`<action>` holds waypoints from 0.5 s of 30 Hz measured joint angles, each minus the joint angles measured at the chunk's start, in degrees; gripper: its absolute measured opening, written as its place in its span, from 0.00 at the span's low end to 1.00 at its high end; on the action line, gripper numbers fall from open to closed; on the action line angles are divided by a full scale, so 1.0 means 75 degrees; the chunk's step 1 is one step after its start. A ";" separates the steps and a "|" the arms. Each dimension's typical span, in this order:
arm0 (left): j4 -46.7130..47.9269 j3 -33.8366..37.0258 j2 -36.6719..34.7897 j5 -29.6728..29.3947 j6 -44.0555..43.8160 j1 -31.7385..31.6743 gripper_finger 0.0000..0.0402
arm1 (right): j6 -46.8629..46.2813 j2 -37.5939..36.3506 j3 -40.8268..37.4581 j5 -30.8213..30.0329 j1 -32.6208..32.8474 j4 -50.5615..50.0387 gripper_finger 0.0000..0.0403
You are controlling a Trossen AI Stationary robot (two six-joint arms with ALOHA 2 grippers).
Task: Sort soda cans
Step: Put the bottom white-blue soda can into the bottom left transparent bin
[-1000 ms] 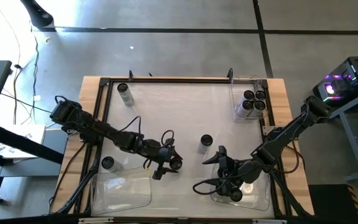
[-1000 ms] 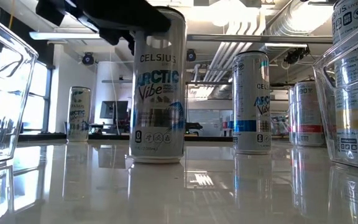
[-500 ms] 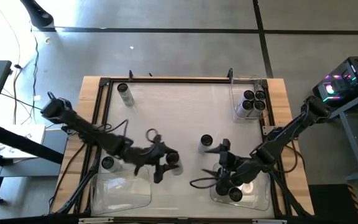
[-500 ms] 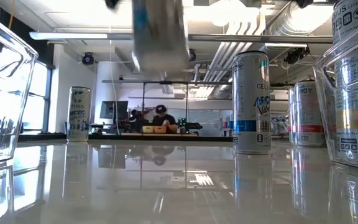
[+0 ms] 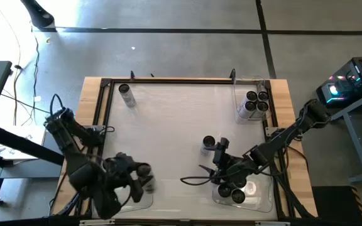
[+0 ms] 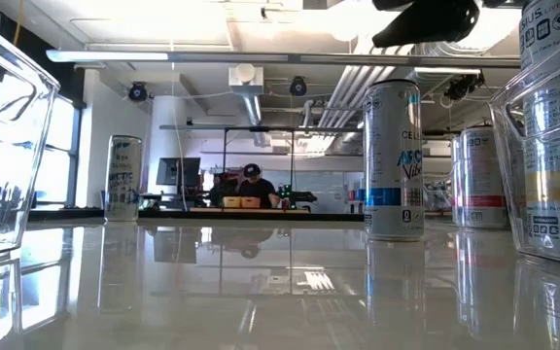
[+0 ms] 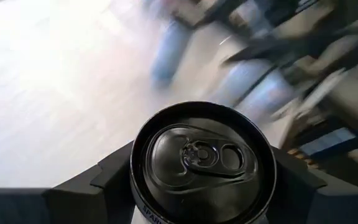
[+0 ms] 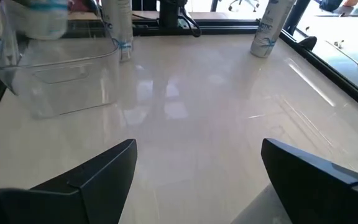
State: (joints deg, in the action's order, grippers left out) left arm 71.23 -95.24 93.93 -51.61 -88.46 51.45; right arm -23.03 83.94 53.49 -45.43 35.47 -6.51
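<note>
Left hand (image 5: 144, 176) grips a soda can (image 7: 202, 163) above the near-left bin (image 5: 121, 199); right hand (image 8: 197, 180) hangs open over the bench (image 5: 175, 119) beside another can (image 5: 208, 144).

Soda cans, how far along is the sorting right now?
Done: several soda cans stand in the far right bin, and others sit in the near right bin. In hand: the left gripper holds a can over the near left bin. Left: loose cans at mid-table and the far left corner. The right gripper is open, empty.
</note>
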 joint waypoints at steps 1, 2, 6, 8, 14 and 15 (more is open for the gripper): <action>0.0710 -0.0188 0.0143 0.0244 -0.0603 0.0108 0.62 | 0.0019 0.0000 0.0000 -0.0033 0.0036 0.0017 0.85; 0.1403 -0.0332 0.0283 0.0481 -0.1197 0.0201 0.62 | 0.0027 0.0000 0.0000 -0.0114 0.0084 0.0022 0.85; 0.2528 -0.0414 0.0768 0.0996 -0.2769 0.0550 0.62 | 0.0057 0.0000 0.0000 -0.0235 0.0236 0.0021 0.85; 0.2334 -0.0311 0.0925 0.0844 -0.3164 0.0670 0.62 | 0.0017 0.0000 0.0000 -0.0284 0.0292 0.0033 0.85; 0.2441 -0.0285 0.1827 0.0638 -0.3651 0.0705 0.62 | 0.0072 0.0003 0.0000 -0.0447 0.0343 0.0114 0.85; 0.2448 -0.0285 0.1951 0.0600 -0.3659 0.0702 0.62 | 0.0076 0.0003 0.0000 -0.0462 0.0343 0.0121 0.85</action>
State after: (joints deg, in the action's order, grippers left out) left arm 89.59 -97.38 108.56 -47.11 -115.90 56.71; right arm -22.46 83.96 53.49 -48.89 38.04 -5.60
